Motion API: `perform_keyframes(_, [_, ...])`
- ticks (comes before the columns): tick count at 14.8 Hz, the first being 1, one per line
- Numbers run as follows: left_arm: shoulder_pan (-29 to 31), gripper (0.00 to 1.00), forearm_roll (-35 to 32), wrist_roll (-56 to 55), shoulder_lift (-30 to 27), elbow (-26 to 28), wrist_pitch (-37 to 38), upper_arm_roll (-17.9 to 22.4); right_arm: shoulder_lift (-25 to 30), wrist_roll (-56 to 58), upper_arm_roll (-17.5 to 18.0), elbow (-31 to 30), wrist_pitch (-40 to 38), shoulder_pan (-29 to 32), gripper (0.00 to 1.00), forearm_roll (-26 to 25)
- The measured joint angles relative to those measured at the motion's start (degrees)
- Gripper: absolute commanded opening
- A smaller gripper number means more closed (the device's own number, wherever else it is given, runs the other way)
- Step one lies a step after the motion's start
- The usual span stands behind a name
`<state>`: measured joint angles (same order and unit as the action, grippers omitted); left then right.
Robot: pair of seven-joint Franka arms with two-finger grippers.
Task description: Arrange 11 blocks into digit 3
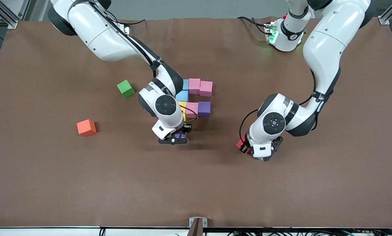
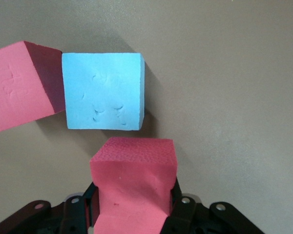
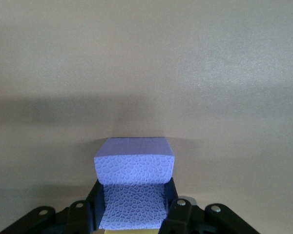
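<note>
**Two cubes gripped, a cluster half built**

A green cube [image 1: 126, 88] and an orange cube [image 1: 86, 127] sit well apart from the work, toward the right arm's end of the table; the orange one lies nearer the front camera. Nothing lies between them and the cluster except the right arm, which crosses over part of the cluster and hides some of its cubes.

The cluster holds two pink cubes [image 1: 200, 87] side by side, light blue cubes [image 1: 182, 95] beside them, and, nearer the camera, a yellow cube [image 1: 182, 106], another pink and a purple cube [image 1: 204, 108], all touching.

The right gripper [image 1: 177, 137] stands just at the cluster's camera-side edge, its fingers clamped on a second purple cube [image 3: 135, 185].

The left gripper [image 1: 260, 148], toward the left arm's end and well apart from the cluster, is clamped on a red cube [image 2: 133, 187]. Its wrist view shows a light blue cube [image 2: 103, 91] and one more red-pink cube [image 2: 22, 85] touching each other on the table below.

The table [image 1: 196, 183] is covered in a plain brown mat; aluminium frame posts stand at its corners.
</note>
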<state>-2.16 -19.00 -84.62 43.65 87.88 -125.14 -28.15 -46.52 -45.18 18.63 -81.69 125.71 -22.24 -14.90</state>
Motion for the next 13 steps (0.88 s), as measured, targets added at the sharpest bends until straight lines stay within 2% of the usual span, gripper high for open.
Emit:
perform_keyframes(5, [-0.7,0.28,0.0,-6.4,0.0,-0.2,0.0,-0.1,0.0,-0.2,0.0,-0.4,0.1,-0.2,0.00,0.0])
perform_keyframes(13, [-6.7,0.28,0.0,-34.1,0.0,-3.7,0.0,-0.2,0.0,-0.2,0.0,-0.5,0.0,-0.2,0.00,-0.1])
